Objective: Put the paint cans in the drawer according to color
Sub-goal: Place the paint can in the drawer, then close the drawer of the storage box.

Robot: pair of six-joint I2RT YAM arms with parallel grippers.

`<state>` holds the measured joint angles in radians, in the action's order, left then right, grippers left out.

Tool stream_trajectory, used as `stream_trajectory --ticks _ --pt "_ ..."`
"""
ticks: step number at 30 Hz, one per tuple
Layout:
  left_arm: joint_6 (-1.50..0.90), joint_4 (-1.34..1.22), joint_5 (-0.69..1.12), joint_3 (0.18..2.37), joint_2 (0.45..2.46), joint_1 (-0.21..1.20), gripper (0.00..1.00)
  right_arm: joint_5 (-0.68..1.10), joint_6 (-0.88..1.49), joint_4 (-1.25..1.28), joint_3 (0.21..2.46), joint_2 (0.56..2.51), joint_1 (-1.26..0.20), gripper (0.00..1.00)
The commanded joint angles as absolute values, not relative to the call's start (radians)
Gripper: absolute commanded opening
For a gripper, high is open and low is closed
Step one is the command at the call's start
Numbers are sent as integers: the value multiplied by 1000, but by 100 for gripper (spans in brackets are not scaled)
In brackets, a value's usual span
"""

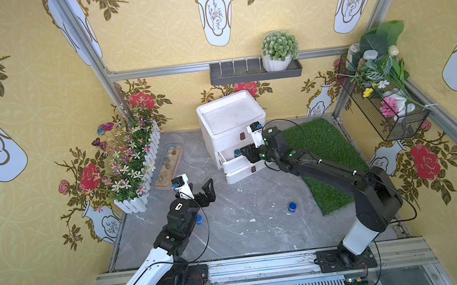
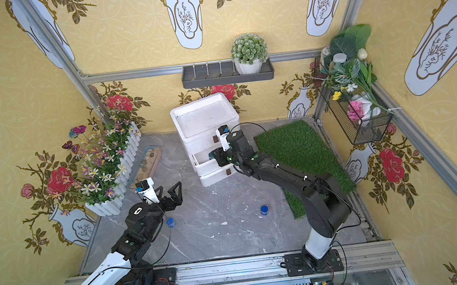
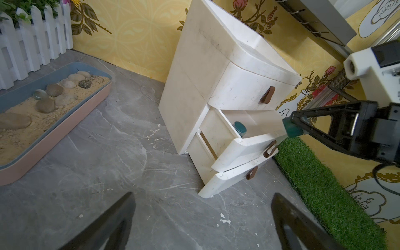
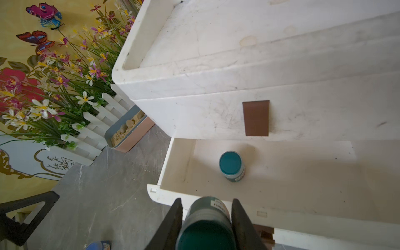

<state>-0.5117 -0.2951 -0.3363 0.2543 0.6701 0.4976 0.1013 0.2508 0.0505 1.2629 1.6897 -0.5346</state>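
The white cabinet [image 1: 230, 114] has its middle drawer [image 4: 177, 164] pulled open. One dark green paint can [image 4: 231, 165] stands upright inside it, also visible in the left wrist view [image 3: 239, 127]. My right gripper [image 4: 207, 201] is shut on a second dark green paint can [image 4: 207, 218], held just over the drawer's front edge. Two blue paint cans rest on the grey floor: one mid-floor [image 1: 292, 206], one beside my left arm [image 1: 199, 219]. My left gripper [image 3: 202, 197] hangs open over bare floor, left of the cabinet. No orange cans show.
A sand tray with stones [image 1: 169, 166] and a white-fenced flower planter [image 1: 134, 170] line the left wall. A green grass mat [image 1: 323, 150] lies right of the cabinet, under my right arm. The top drawer is shut and the bottom drawer is open.
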Motion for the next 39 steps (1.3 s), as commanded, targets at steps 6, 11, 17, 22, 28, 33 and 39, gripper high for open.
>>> stream_trajectory --ticks 6,11,17,22,28,33,39 --pt "-511 -294 -330 255 673 497 100 -10 234 72 1313 1759 -526 33" --pt "-512 -291 -322 260 670 495 100 -74 235 81 1332 1796 -518 34" --pt "-510 -268 -322 269 653 495 100 -77 224 36 1412 1867 -516 37" --pt "-509 -254 -322 273 638 495 100 -54 219 16 1444 1892 -512 41" --pt "-511 -249 -316 272 632 495 100 -54 205 10 1425 1838 -517 52" --pt "-514 -243 -307 271 619 495 100 -58 194 78 1285 1678 -534 50" --pt "-526 -258 -289 251 597 495 100 212 257 466 781 1407 -458 43"
